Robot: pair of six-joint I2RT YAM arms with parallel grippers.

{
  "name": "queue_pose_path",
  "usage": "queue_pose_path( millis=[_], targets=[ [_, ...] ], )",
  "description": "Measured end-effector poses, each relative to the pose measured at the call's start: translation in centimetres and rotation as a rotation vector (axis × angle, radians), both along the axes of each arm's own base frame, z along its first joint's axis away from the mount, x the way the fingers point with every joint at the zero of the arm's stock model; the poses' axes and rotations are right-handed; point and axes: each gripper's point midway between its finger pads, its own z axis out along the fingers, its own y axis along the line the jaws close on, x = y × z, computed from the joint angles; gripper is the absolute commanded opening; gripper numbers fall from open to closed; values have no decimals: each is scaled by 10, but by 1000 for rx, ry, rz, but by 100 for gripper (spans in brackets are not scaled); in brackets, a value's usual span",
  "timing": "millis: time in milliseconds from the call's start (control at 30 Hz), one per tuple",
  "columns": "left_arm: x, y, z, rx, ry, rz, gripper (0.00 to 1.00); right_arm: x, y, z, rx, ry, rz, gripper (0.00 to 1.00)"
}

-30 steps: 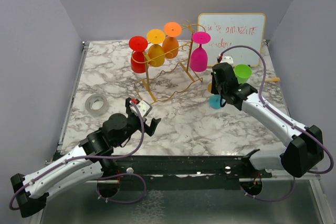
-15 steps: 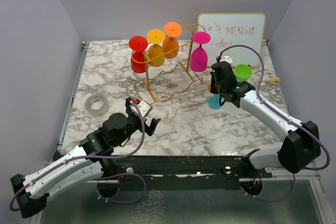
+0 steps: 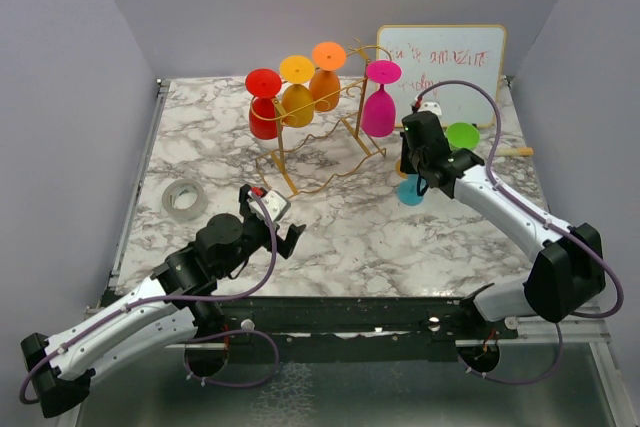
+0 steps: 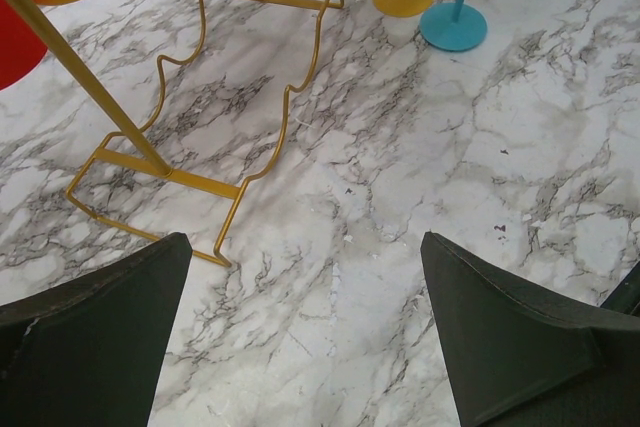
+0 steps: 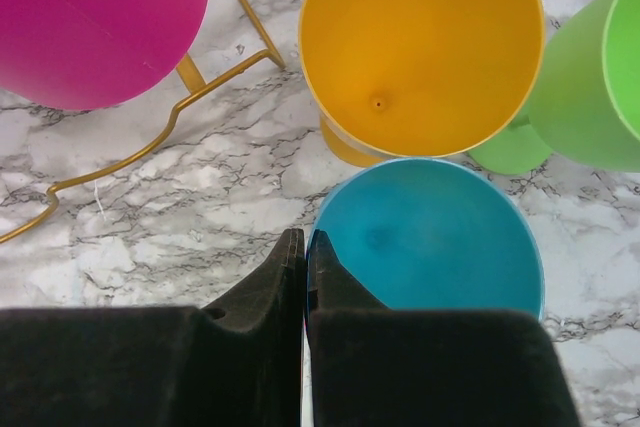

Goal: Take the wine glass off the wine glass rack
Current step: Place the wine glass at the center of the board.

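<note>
The gold wire wine glass rack [image 3: 320,152] stands at the back middle of the table. A red [image 3: 263,107], a yellow [image 3: 297,97], an orange [image 3: 325,82] and a magenta wine glass [image 3: 379,107] hang upside down from it. A blue wine glass [image 5: 440,237] stands upright on the table right of the rack, next to a yellow glass [image 5: 420,47] and a green glass [image 5: 590,77]. My right gripper [image 5: 305,239] is shut on the blue glass's rim, one finger inside the bowl. My left gripper [image 4: 305,337] is open and empty over bare marble in front of the rack's foot [image 4: 250,137].
A white-board [image 3: 445,57] with red writing leans at the back right behind the glasses. A roll of grey tape [image 3: 184,199] lies at the left. The table's raised edges run along the left and right sides.
The right arm has shifted slightly back and left, its elbow drawing in, with the gripper still at the blue glass. The left arm has not moved.
</note>
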Motion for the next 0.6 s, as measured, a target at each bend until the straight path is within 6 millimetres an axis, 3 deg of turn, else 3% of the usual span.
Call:
queue_pose_path(
  millis=[600],
  targets=[
    [1, 0, -1, -2, 6, -6, 99, -2, 4, 4, 1, 15, 35, 1]
  ],
)
